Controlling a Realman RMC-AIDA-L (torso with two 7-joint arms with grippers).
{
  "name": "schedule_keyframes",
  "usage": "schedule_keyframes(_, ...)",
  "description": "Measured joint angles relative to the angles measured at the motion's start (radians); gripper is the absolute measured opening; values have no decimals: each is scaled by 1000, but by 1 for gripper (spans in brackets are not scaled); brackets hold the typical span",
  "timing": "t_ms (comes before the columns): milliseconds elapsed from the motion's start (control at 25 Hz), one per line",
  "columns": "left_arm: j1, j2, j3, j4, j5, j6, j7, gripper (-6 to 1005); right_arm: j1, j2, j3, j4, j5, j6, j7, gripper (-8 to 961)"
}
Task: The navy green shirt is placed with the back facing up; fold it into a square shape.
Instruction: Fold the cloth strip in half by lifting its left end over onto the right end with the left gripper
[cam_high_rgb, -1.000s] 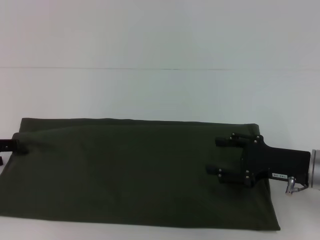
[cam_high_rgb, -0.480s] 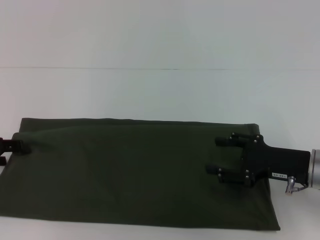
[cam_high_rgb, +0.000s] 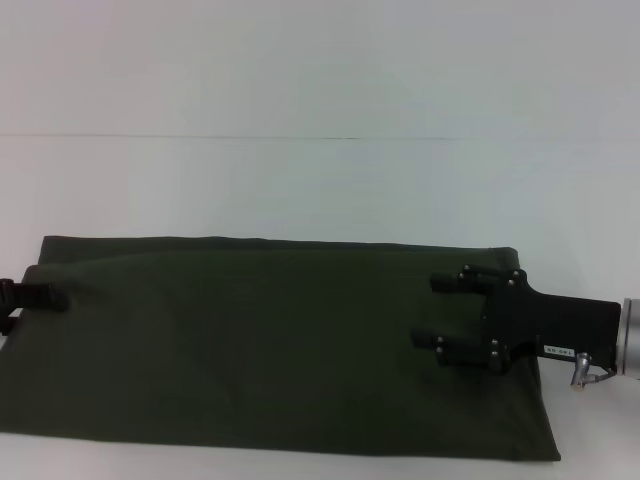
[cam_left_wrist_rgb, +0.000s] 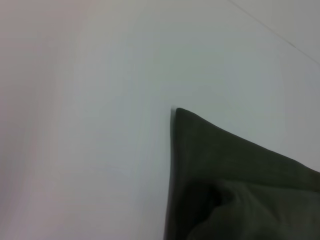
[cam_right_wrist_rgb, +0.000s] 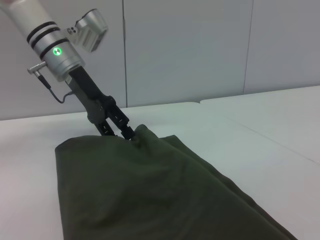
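The navy green shirt (cam_high_rgb: 270, 345) lies plain side up as a long, dark olive band across the front of the white table (cam_high_rgb: 320, 190). At its left end my left gripper (cam_high_rgb: 45, 297) is shut on the cloth edge. In the right wrist view its fingers (cam_right_wrist_rgb: 122, 127) pinch a small raised peak of the shirt (cam_right_wrist_rgb: 150, 195). My right gripper (cam_high_rgb: 428, 312) is open, low over the shirt's right end with nothing between its fingers. The left wrist view shows only a shirt corner (cam_left_wrist_rgb: 200, 135) on the table.
A thin seam (cam_high_rgb: 300, 137) runs across the white table behind the shirt. Grey wall panels (cam_right_wrist_rgb: 200, 50) stand beyond the table's far side. The shirt's front edge lies close to the table's near edge.
My left gripper has slid a little inward at the shirt's left end, and the raised cloth there is still raised. The right gripper has not moved.
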Motion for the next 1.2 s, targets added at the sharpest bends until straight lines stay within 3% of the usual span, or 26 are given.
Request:
schedule_keyframes(440,-2,-7,0,-3,0,8,-1,847,0,0,-1,0,0,0,0,764)
schedule_keyframes(1200,-50,-50,14,-18,-1,37,1,845,0,0,0,0,0,0,0,765)
